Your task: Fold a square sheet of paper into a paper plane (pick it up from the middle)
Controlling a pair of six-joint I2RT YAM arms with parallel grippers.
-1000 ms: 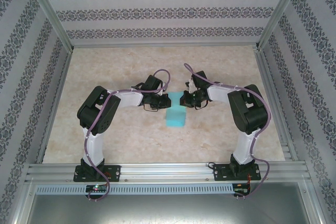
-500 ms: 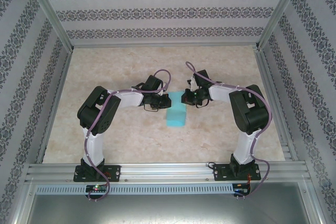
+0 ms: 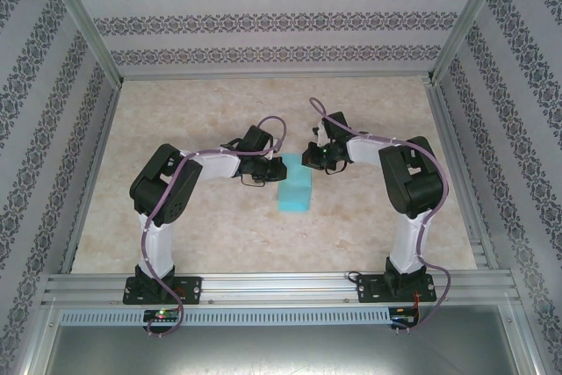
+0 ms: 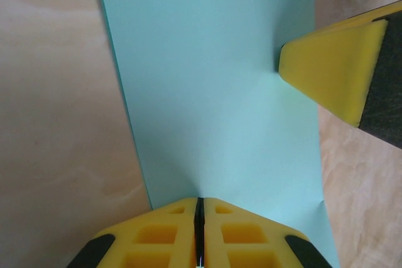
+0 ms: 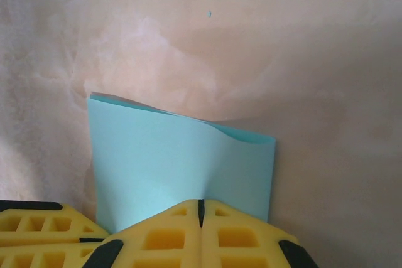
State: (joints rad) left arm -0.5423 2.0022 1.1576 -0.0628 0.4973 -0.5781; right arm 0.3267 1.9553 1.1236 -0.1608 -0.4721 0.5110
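A pale marbled table [image 3: 176, 120] lies between patterned wallpaper walls [image 3: 263, 19]. At its middle is the turquoise sheet of paper [image 3: 295, 192], folded double into a rectangle, its far edge lifting in a slight wave. The left gripper [image 4: 198, 203] has its fingers pressed together at one edge of the sheet; a pinch cannot be confirmed. The right gripper [image 5: 201, 204], fully closed, touches the opposite edge with its tip.

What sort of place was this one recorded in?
Probably a purpose-built robot test booth, not a home or workshop: an aluminium frame holds floral-striped wall panels around a marble-look tabletop, and two black-and-white robot arms are bolted to a rail at its near edge.
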